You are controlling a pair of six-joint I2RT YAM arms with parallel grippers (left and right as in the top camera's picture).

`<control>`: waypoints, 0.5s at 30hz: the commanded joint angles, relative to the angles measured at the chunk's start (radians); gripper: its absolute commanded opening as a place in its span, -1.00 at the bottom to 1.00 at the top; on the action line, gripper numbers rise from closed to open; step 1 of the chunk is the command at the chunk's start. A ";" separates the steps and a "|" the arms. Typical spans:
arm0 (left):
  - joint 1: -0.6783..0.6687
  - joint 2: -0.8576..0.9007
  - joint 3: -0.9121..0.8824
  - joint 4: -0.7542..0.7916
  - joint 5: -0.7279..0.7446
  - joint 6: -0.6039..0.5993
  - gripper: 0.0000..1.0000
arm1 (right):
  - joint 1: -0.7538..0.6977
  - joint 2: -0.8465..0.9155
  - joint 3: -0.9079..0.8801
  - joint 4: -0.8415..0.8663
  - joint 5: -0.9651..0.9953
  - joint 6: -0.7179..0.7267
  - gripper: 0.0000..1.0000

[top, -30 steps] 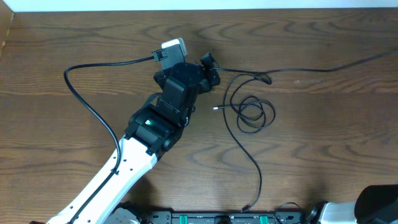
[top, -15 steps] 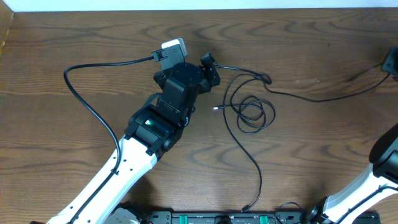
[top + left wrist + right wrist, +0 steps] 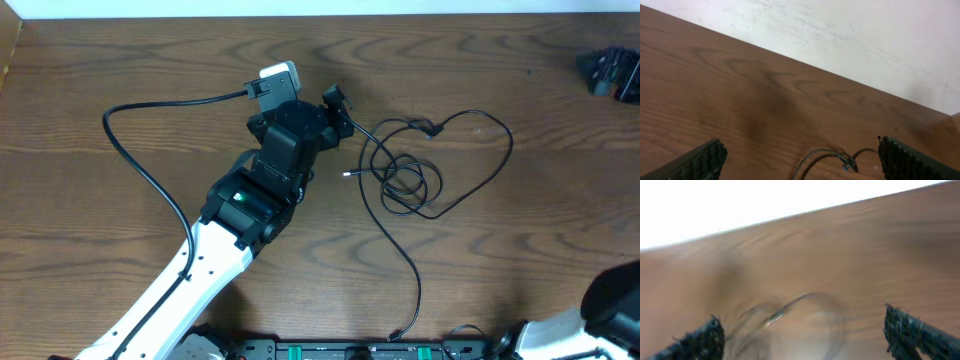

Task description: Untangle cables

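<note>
Mostly undone. The cables (image 3: 405, 185) lie mid-surface, just right of the left tool (image 3: 337, 108), bunched in a small overlapping coil. One wide loop (image 3: 505, 140) swings out to the right and comes back into the coil. A long tail (image 3: 412, 270) runs down toward the near edge of the surface (image 3: 520, 250). I only make out black strands, plus a small pale tip (image 3: 347, 174) at the coil's left side; no white cable can be seen. The strands cross each other in the coil, so separating them is all left to do. Judging by this layout: early stage, nothing laid out apart yet.

Left tool: jaws apart, with nothing pinched. Right tool (image 3: 608, 72): far off at the top right corner, well apart from the cables, jaws apart and empty.

View differences:
- Overhead gives the whole layout (coil, loop, tail, both tools) but not the jaw gaps.
- Left wrist shows its fingers (image 3: 705, 160) spread wide. A plug end (image 3: 847, 162) with two strands sits low between them, touching neither.
- Right wrist is motion-blurred. Its fingers (image 3: 905, 330) are spread, and the cable is only a faint smear (image 3: 785, 312) on the wood, so no detail there.
</note>
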 commanded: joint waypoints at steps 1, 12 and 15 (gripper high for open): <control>0.001 0.003 -0.001 0.002 -0.006 -0.001 0.96 | 0.055 -0.005 0.008 -0.215 -0.490 -0.408 0.97; 0.001 0.003 0.000 0.001 -0.006 -0.001 0.96 | 0.402 -0.003 -0.013 -0.578 -0.439 -0.859 0.99; 0.001 0.003 -0.001 0.001 -0.006 -0.001 0.96 | 0.494 -0.003 -0.013 -0.578 -0.404 -0.859 0.99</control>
